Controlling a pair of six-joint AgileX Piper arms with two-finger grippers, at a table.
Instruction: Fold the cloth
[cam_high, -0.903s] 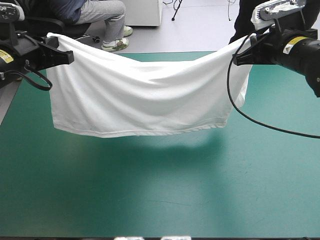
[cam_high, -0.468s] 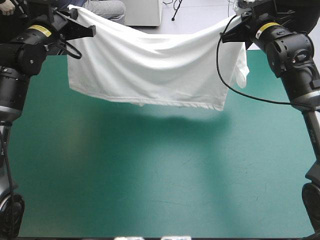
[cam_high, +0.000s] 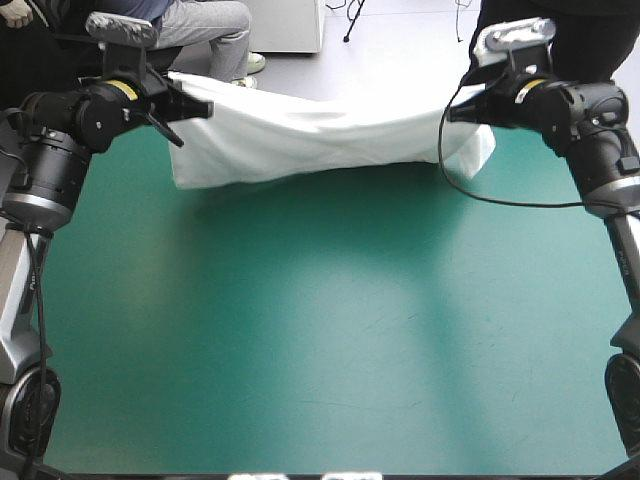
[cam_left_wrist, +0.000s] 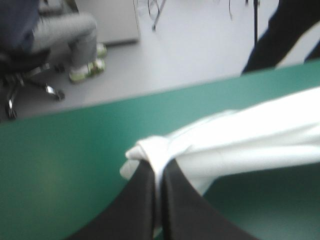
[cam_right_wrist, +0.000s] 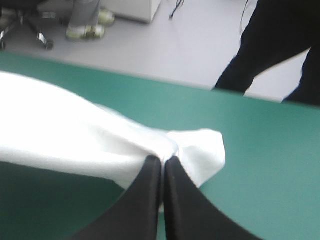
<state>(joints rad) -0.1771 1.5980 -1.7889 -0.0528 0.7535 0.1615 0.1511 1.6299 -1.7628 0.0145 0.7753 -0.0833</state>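
Note:
The white T-shirt (cam_high: 320, 135) stretches in a shallow band above the far part of the teal-green table, held at both ends and sagging toward the cover. My left gripper (cam_high: 200, 108) is shut on its left end; in the left wrist view the black fingers (cam_left_wrist: 142, 200) pinch a bunched corner of the T-shirt (cam_left_wrist: 225, 145) at my left gripper (cam_left_wrist: 159, 165). My right gripper (cam_high: 458, 112) is shut on the right end, where a sleeve (cam_high: 480, 150) hangs beyond it. In the right wrist view my right gripper (cam_right_wrist: 163, 161) clamps the T-shirt (cam_right_wrist: 70, 140), a loose flap lying just past the fingertips.
The table's far edge (cam_high: 330, 106) runs just behind the T-shirt. Bare teal-green cover (cam_high: 320, 340) fills the whole near and middle part of the table.
Both grippers have carried the T-shirt away toward the far edge and lowered it. Earlier it hung as a tall sheet; now it is a shallow band held well above the cover.

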